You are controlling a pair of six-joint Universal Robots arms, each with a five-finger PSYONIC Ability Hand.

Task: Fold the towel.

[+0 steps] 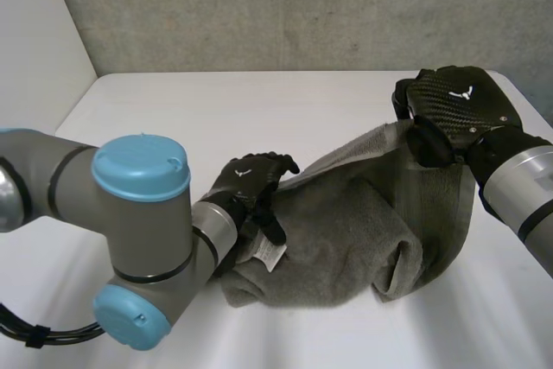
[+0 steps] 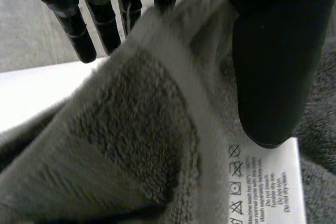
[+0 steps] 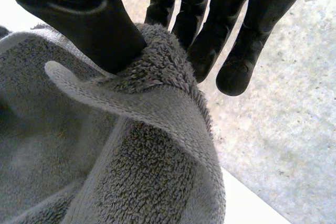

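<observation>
The towel [image 1: 346, 231] stretches lengthwise between the hands: the left hand [image 1: 251, 181] pinches its low end, the right hand [image 1: 458, 101] its raised end.

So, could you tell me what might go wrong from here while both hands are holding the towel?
1. The right hand pinches just a small bit of the towel at its edge, between thumb and fingers; the thick pile could slip out under tension.
2. The towel lies bunched and creased between the hands, so a fold made now would likely come out lumpy.
3. The left hand has its thumb right beside the care label; its grip might slide onto the label.
</observation>
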